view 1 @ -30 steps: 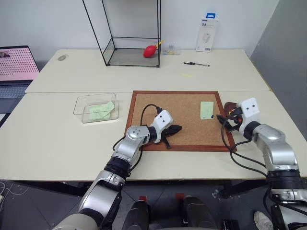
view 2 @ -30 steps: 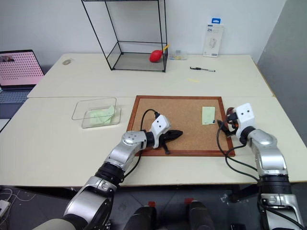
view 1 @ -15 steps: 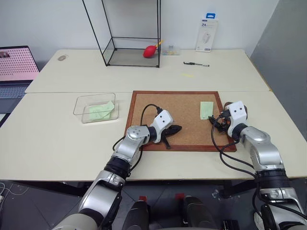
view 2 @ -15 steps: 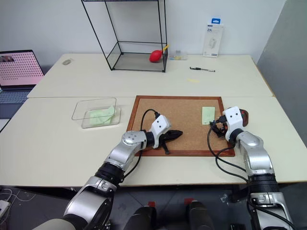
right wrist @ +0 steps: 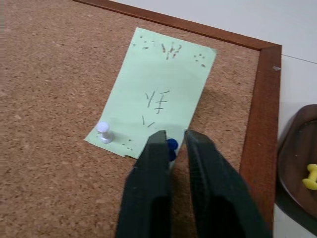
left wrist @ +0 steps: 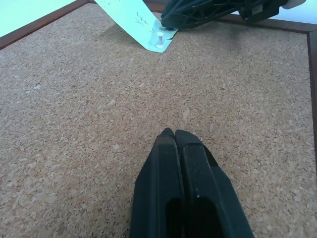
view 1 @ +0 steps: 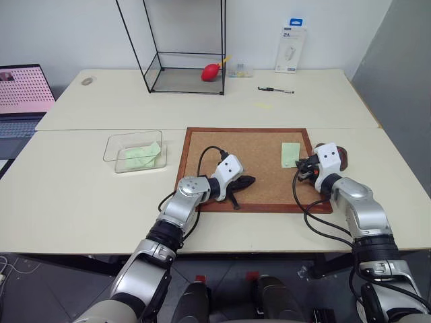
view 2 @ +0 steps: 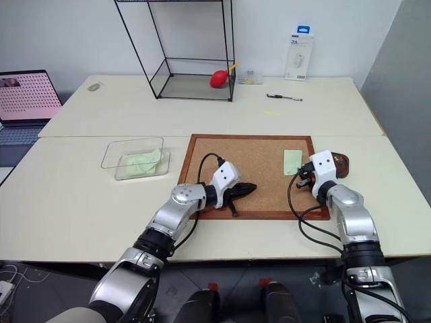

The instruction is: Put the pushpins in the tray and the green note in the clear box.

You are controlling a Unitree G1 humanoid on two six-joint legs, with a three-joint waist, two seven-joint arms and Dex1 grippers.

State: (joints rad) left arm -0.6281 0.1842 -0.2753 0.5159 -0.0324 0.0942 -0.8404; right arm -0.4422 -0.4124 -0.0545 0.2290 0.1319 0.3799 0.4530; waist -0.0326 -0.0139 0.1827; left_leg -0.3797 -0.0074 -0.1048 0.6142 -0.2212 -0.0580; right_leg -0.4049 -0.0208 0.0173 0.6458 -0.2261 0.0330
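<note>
Right end effector [right wrist: 171,144]: I read it as still closing on the blue-headed pushpin [right wrist: 172,145], whose head sits between the two black fingertips at the near corner of the note.
Left end effector [left wrist: 174,135]: clenched with nothing between the fingers (tips pressed together), resting low over the bare cork near the front edge of the board.
Pale green rectangular paper note [right wrist: 158,94]: flat on the cork at the right end of the board, scribbled pen marks on its face, still pinned.
White-headed pushpin [right wrist: 103,131]: upright in the other near corner of the note, apart from the right fingers.
Wood-framed brown corkboard [view 1: 259,134]: flat on the surface, in front of me, both end effectors over it.
Dark reddish-brown shallow tray [right wrist: 297,163]: on the surface just beside the board's right frame; I see one yellow pushpin [right wrist: 311,177] lying in it.
Shallow transparent plastic box [view 1: 114,143]: on the surface left of the board, well apart from the pinned note; it holds a folded pale green paper slip [view 1: 141,156].
Cream surface [view 1: 81,195]: two tabletops butted together.
Far side (not involved): tall black wire-frame cube [view 1: 182,47] with a red bulb-shaped object [view 1: 211,71] at its base, and a white retail package [view 1: 291,48] against the wall.
</note>
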